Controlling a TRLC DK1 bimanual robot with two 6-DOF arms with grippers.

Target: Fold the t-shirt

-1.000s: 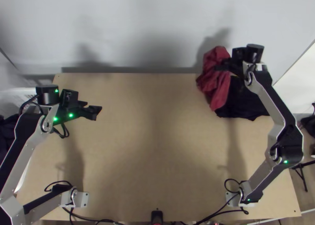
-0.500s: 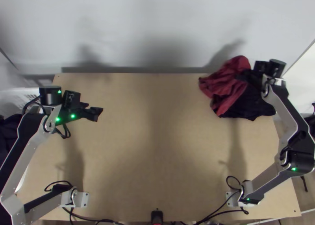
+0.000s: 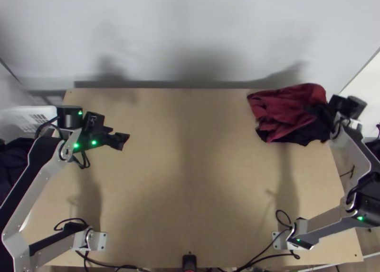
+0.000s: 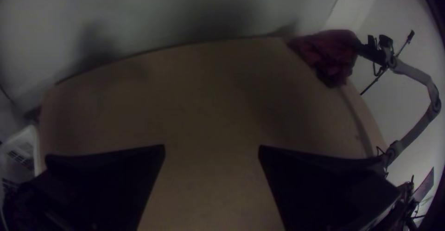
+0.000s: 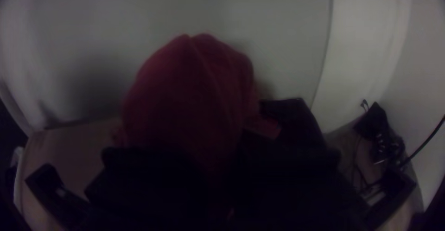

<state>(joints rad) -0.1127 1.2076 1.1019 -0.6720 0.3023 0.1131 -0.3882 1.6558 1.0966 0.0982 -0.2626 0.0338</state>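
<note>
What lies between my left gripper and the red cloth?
Just bare wooden tabletop, from the left gripper across to the red cloth; the top view shows it.

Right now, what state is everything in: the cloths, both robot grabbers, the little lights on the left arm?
Red cloth: bunched and wrinkled, not folded; part of it gripped.
Dark cloth: crumpled, partly covered by the red cloth.
Left gripper: open, holding nothing, above the table.
Right gripper: closed on the red cloth.
Lights on the left arm: lit green.
</note>
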